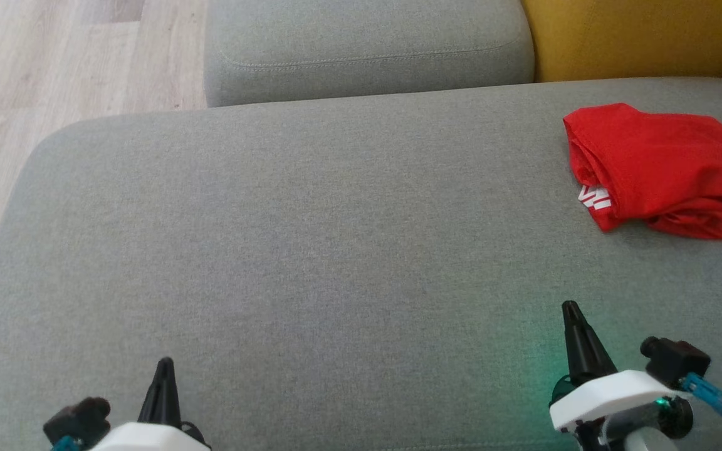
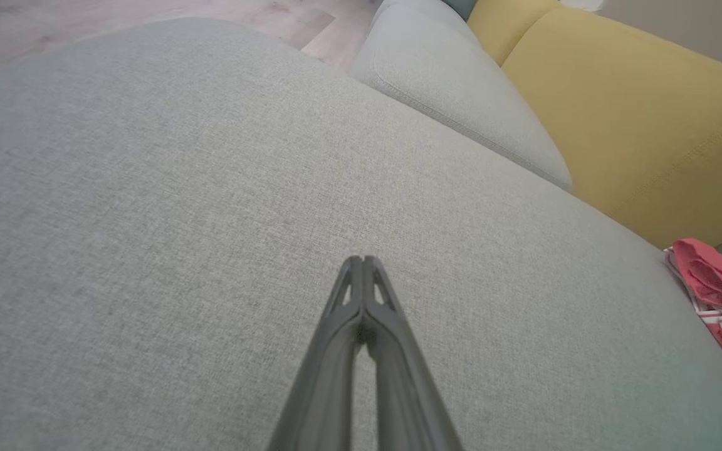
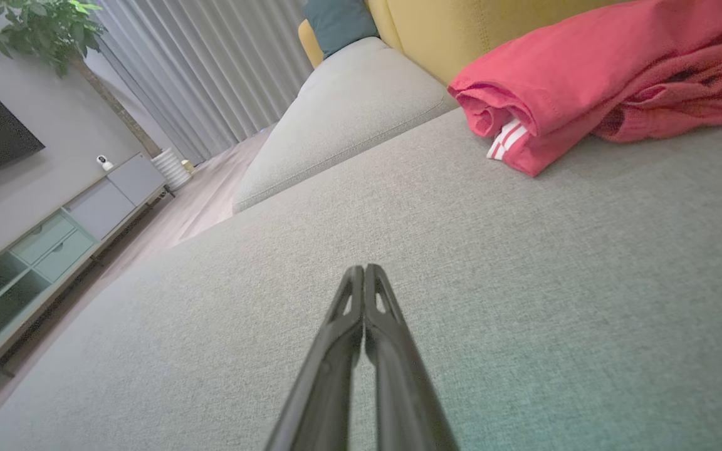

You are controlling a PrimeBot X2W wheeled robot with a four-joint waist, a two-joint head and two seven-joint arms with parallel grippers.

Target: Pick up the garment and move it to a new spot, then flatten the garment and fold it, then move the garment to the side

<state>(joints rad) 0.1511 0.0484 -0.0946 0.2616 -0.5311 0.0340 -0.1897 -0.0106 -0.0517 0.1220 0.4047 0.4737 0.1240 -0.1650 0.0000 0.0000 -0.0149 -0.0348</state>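
Both tools are clenched and we hold nothing. Left gripper sits low at our left over the seat. Its fingers are pressed tip to tip, which is plain in its wrist view. Right gripper is at our lower right, tips also together, with bare grey fabric under it and a green glow on the fabric beside it. We can't tell if either tip touches the seat.

Garment is red with white stripes at one edge. It lies bunched and roughly folded on the seat's far right, near the yellow cushion. It's ahead of the right gripper and apart from it, and well apart from the left. Its right edge runs out of our head view.

A second grey cushion sits behind the seat, just left of the yellow one. Wood floor is off to the left.
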